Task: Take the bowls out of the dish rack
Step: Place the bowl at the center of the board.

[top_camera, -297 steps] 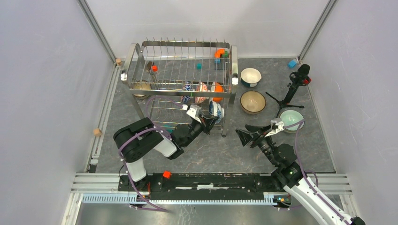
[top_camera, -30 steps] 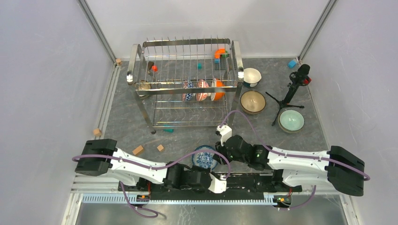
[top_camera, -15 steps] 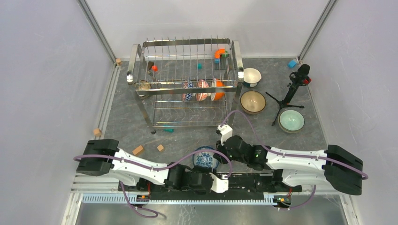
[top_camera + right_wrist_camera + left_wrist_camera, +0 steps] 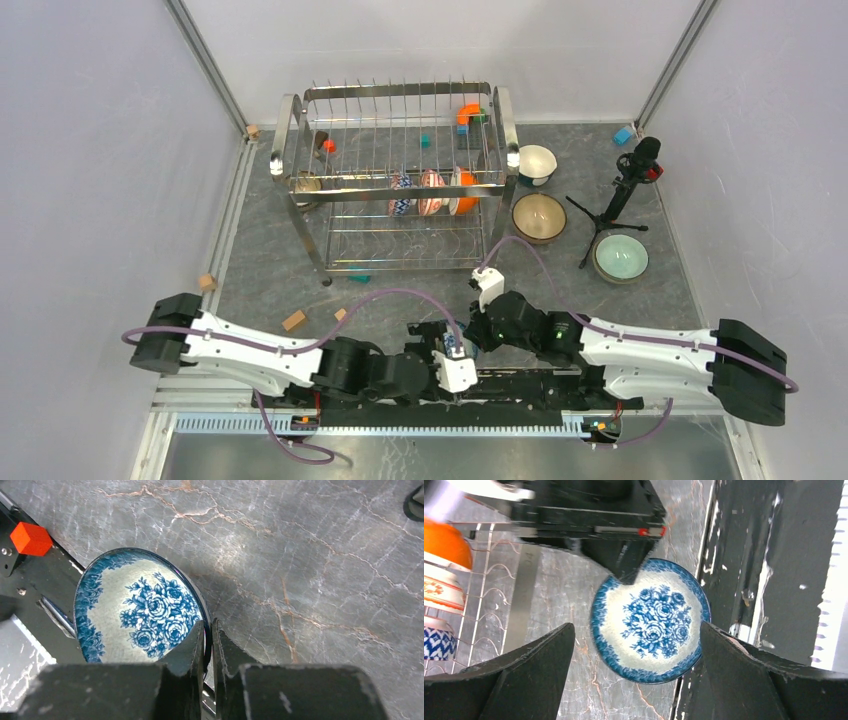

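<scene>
Blue-patterned bowl [image 4: 140, 607] has changed hands: my right claw [image 4: 208, 627] now clamps its rim, my left claw [image 4: 636, 627] hangs spread apart over it; next, down onto the counter [image 4: 300, 555].

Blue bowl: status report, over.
Right gripper jaws shut on blue bowl rim. Left gripper open above it, not touching. Bowl partly over black rail. More bowls in rack.
</scene>
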Tool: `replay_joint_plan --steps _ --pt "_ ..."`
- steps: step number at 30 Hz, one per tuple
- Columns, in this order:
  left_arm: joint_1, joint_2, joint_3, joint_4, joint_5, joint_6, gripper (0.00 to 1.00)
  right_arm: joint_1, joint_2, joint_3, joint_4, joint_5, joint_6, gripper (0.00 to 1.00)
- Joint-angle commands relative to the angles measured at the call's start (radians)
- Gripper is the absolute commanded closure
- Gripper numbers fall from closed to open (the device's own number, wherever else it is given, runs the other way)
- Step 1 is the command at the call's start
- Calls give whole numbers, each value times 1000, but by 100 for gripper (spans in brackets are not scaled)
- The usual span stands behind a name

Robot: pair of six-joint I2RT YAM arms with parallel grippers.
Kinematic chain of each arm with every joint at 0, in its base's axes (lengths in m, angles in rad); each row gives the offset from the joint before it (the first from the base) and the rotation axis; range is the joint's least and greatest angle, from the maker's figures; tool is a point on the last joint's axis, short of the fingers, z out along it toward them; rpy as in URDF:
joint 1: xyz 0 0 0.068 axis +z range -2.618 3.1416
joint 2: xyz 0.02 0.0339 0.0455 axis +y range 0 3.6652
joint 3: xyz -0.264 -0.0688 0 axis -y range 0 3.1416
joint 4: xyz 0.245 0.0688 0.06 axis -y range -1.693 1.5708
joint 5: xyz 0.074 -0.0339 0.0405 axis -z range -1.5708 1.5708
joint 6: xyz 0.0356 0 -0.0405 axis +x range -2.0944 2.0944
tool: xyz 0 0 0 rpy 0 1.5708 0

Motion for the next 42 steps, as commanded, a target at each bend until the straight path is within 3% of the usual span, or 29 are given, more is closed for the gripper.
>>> replay_joint_plan --steps 1,4,9,12,17,19,22,27,34,42 --pt "-2 -108 -8 27 -44 -90 0 6 -42 0 -5 35 3 100" --pt "-3 -160 -15 8 -84 -157 0 6 -63 -7 -17 46 2 100" --pt "-1 -191 2 -83 -238 -414 0 6 -99 -14 -46 69 1 100" --pt "12 -243 -41 -78 -318 -667 0 6 -137 -15 -65 82 3 100" --pt "19 -404 -242 102 -352 -1091 0 6 -182 -15 -94 95 14 100" --pt "19 -424 -273 19 -407 -1369 3 6 -188 -15 -96 97 17 100" --pt "23 -391 -230 -137 -424 -1566 8 6 -185 -7 -96 98 20 100" --pt "28 -265 -103 -409 -423 -1781 0 7 -175 3 -88 97 23 100" --pt "34 -148 -85 -387 -389 -1849 0 6 -166 0 -57 93 44 100" --pt "39 -26 -19 -383 -402 -1854 20 6 -146 2 -13 86 78 100"
